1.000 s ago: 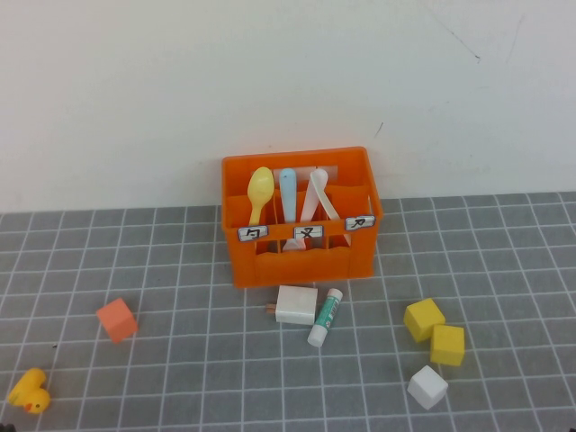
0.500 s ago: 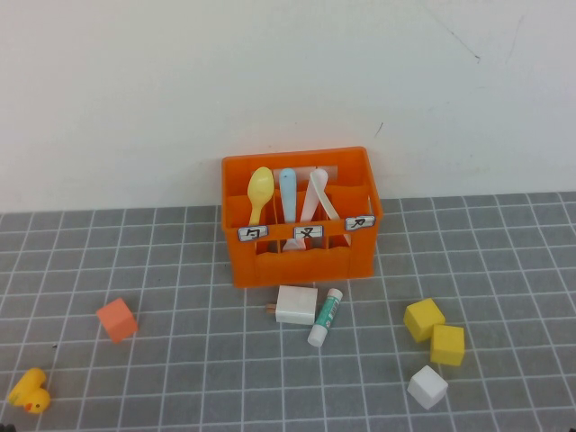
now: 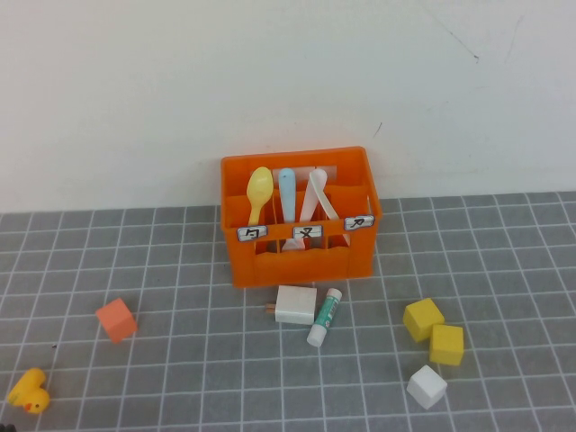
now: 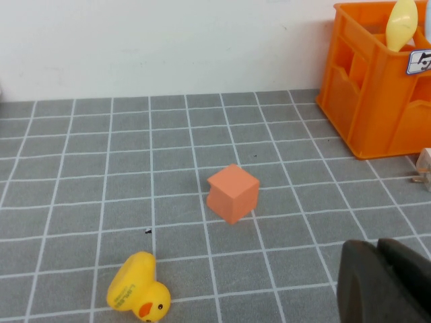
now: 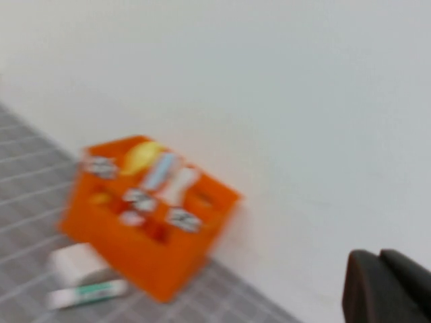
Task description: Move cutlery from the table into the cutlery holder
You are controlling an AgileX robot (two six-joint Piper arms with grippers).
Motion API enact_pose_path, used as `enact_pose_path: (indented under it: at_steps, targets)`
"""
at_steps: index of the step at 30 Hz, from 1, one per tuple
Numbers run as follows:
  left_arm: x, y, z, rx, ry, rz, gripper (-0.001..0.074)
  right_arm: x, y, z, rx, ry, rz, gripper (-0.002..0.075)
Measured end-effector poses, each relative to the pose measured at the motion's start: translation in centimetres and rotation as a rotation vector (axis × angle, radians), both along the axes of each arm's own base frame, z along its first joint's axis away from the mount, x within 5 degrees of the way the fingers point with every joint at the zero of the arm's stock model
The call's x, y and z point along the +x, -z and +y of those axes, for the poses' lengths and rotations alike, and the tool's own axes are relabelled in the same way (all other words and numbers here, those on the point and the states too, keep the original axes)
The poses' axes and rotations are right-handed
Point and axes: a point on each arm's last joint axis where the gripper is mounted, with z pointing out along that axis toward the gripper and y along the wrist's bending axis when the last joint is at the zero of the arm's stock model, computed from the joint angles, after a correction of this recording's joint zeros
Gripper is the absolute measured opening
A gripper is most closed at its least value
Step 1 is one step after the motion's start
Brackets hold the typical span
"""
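The orange cutlery holder point(image 3: 297, 225) stands on the grey tiled table point(image 3: 180, 360) by the back wall. The pale yellow spoon point(image 3: 260, 191) stands upright in its left compartment. The white knife point(image 3: 317, 191) leans in it toward the right, beside a light blue utensil point(image 3: 286, 189). Neither gripper shows in the high view. My left gripper point(image 4: 377, 246) is shut and empty, low over the table, left of the holder point(image 4: 377, 87), with the spoon point(image 4: 402, 23) in sight. My right gripper point(image 5: 379, 258) is shut and empty, raised, away from the holder point(image 5: 145, 215).
A white block point(image 3: 296, 304) and a white-and-green tube point(image 3: 325, 317) lie just before the holder. An orange cube point(image 3: 116, 319) and a yellow duck point(image 3: 30, 391) sit at front left. Two yellow cubes point(image 3: 424, 319) and a white cube point(image 3: 427, 386) sit at front right.
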Motion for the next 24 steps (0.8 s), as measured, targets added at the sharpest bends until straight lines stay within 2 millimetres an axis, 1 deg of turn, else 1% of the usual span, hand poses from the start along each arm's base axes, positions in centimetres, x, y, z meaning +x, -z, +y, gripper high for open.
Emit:
enact_pose_path:
  at_steps: [6, 12, 16, 24]
  targets:
    - [0.0, 0.0, 0.0, 0.0, 0.0, 0.0, -0.0001, -0.3, -0.5, -1.6, 0.029, 0.265, -0.077, -0.0001]
    - [0.0, 0.0, 0.0, 0.0, 0.0, 0.002, -0.0001, -0.1, -0.6, -2.5, 0.044, 0.418, -0.085, -0.0001]
    - [0.0, 0.0, 0.0, -0.002, 0.0, 0.003, -0.0001, -0.1, -0.6, -2.6, 0.069, 0.455, -0.083, -0.0001]
    - [0.0, 0.0, 0.0, -0.002, 0.0, 0.003, -0.0001, -0.1, -0.6, -2.6, 0.079, 0.456, -0.082, -0.0001]
